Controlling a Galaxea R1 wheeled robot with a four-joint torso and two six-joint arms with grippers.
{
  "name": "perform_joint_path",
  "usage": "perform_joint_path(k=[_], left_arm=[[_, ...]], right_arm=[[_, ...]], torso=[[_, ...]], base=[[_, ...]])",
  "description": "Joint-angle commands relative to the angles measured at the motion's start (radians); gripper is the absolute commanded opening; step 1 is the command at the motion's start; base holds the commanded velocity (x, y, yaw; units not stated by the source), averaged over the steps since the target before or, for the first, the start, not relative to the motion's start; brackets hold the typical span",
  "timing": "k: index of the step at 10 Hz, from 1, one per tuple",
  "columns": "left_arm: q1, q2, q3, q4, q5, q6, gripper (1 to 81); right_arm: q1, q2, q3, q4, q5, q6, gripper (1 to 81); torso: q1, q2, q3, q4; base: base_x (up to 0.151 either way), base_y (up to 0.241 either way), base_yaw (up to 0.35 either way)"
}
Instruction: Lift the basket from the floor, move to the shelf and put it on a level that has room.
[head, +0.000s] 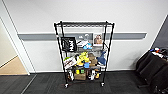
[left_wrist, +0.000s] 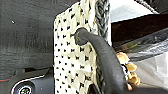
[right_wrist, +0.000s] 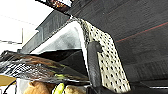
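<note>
Crowding the shelf are assorted goods below its bare level; jaws' state unclear.

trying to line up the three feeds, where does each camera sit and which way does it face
Head view: sits high on the robot, facing forward and down at the shelf against a white wall, carpet floor in front; nothing of the robot's body shows.
Left wrist view: on the left arm, close against the basket side and its dark handle, carpet beyond.
Right wrist view: on the right arm, along the basket's other end, handle and white lining.
Shared: both wrist views show the basket.
</note>
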Motion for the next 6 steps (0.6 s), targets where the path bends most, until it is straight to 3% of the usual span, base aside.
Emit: perform_joint_path(k=[1,2,6], left_arm=[[-0.111,-0.027,0.033,-0.016,0.074,0.017,1.0],[-0.109,-0.027,0.033,-0.016,0.074,0.017,1.0],[-0.109,-0.025,0.035,-0.014,0.074,0.017,1.0]], right_arm=[[0.104,-0.027,0.034,0.017,-0.022,0.010,1.0],[0.104,-0.027,0.036,0.017,-0.022,0.010,1.0],[0.103,-0.029,0.036,0.017,-0.022,0.010,1.0]], torso=[[0.000,0.000,0.000,0.000],[-0.065,0.100,0.007,0.000],[-0.125,0.192,0.015,0.000]], base=[[0.000,0.000,0.000],[0.000,0.000,0.000],[0.000,0.000,0.000]])
